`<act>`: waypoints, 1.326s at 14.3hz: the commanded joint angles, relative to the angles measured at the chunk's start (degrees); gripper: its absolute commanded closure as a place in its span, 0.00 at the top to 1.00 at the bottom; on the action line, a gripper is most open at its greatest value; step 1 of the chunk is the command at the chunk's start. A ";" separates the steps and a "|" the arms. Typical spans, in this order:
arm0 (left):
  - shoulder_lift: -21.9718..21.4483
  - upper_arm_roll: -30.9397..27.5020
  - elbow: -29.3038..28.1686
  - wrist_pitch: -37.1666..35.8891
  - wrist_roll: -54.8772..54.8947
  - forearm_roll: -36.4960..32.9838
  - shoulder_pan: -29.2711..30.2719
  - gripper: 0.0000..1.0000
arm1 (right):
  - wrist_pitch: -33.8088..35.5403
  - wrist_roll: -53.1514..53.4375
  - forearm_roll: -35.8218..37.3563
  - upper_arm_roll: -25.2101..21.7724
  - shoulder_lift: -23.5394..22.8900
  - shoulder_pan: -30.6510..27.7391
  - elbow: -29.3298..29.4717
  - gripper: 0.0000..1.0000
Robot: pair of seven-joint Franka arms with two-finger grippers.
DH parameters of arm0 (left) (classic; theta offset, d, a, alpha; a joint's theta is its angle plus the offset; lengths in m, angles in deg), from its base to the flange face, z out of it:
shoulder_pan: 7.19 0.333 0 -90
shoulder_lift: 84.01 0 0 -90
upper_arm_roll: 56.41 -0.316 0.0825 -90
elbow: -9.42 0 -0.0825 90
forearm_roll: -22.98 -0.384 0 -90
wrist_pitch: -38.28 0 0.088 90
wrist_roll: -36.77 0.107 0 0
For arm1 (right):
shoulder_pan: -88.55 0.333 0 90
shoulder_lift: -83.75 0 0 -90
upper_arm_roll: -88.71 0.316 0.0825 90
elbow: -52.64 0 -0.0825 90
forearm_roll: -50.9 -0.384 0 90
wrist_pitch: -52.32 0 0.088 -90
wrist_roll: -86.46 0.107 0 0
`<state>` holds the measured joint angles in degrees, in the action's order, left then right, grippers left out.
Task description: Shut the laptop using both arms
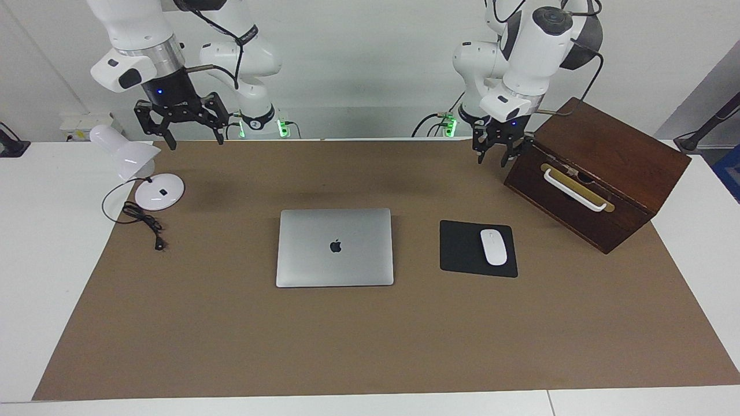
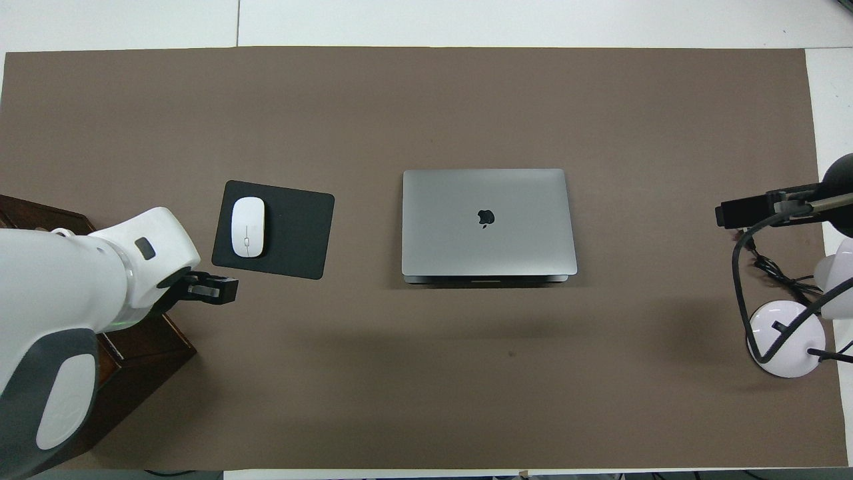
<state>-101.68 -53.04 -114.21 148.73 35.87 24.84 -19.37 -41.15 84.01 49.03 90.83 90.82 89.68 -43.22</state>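
Silver-grey metal, the laptop is lying shut and flat in the middle of the brown table mat, with a dark apple logo showing on its lid. The overhead view is showing the thin seam between lid and base along the edge nearer to the robots; the facing view is not showing it.

Beside the laptop, toward the left arm's end, a white mouse is resting on a black mouse pad. A dark wooden box with a white handle on a brass plate is standing still closer to that end. Toward the right arm's end, a white desk lamp with a black cable is sitting near the mat's edge.

The left gripper is hanging in the air just beside the box corner, its fingers spread apart and holding nothing. The right gripper is hanging over the mat's edge near the lamp, its fingers also spread wide and empty. In the overhead view only a dark part of it is entering the picture.

No writing on the arms can be read clearly.
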 commanded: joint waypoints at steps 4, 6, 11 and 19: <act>-0.35 0.41 3.56 -2.95 0.55 -0.90 7.78 1.00 | 0.04 1.04 1.69 -0.10 0.40 -0.60 -0.73 1.00; 0.35 -0.47 6.11 -3.04 -0.07 -0.81 9.10 1.00 | 0.92 2.70 2.92 -0.19 0.49 -1.21 -0.82 1.00; 7.20 -0.47 20.68 -12.60 -0.07 -0.46 12.79 1.00 | 1.80 3.94 4.50 -0.19 0.66 -2.10 -0.91 1.00; 13.62 -3.02 30.38 -20.62 -0.24 1.56 13.06 1.00 | 1.62 3.85 4.51 -0.01 0.84 -2.19 -1.17 1.00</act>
<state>-90.29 -56.19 -86.17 130.15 35.81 25.60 -6.80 -39.82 87.03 52.42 90.18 90.80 88.11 -43.40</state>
